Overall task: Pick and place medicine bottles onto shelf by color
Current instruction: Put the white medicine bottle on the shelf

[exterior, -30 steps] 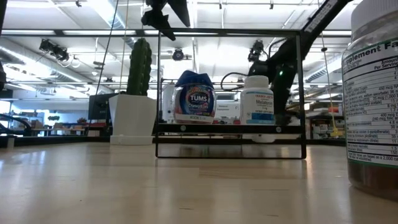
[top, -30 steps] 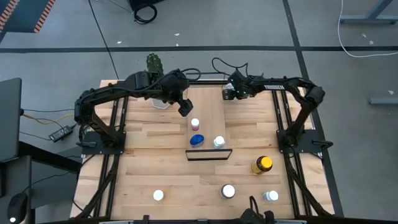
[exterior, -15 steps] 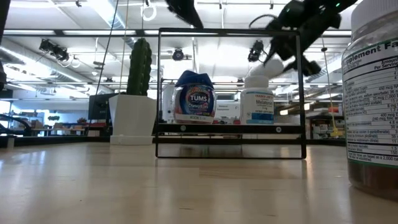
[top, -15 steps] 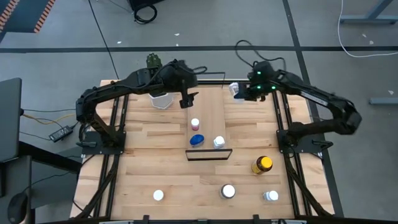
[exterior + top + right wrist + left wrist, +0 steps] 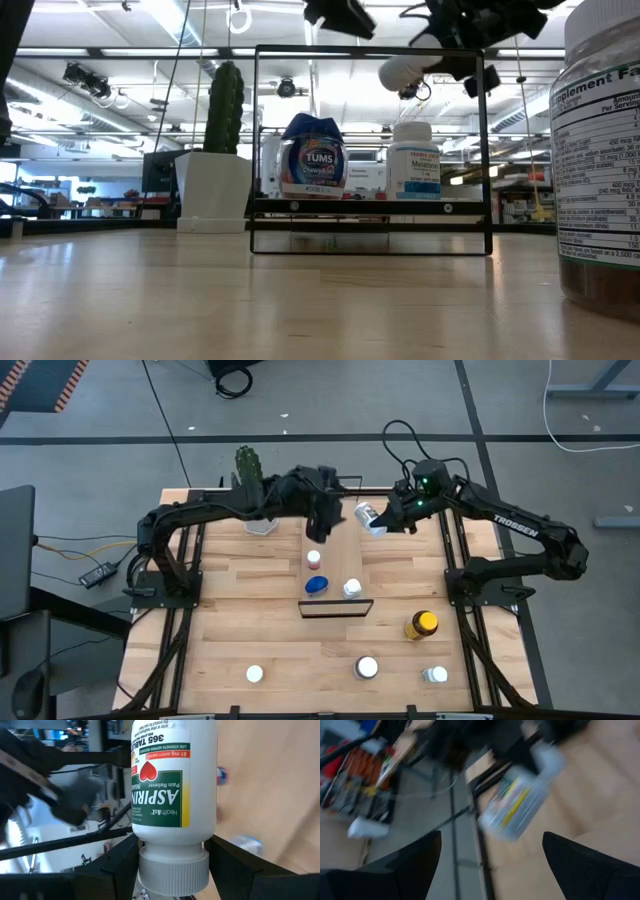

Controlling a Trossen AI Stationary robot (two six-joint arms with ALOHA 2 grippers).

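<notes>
Cactus pot, cables and floor fittings around the slatted wooden surface

A white pot [image 5: 258, 522] with a green cactus [image 5: 247, 461] stands upright at the far edge of the wooden surface [image 5: 230, 630], toward its far-left corner; in the low view the same white pot [image 5: 214, 191] and cactus [image 5: 224, 106] stand well back on the left. On the grey floor beyond the far edge lies a coiled black cable [image 5: 235, 380], and a white cable [image 5: 590, 400] loops beyond the far-right corner. Off the left edge sit a dark monitor [image 5: 15, 550] and a small black box [image 5: 100, 572] on a cable. Orange-and-black hazard tape [image 5: 70, 382] marks the floor beyond the far-left corner.
</notes>
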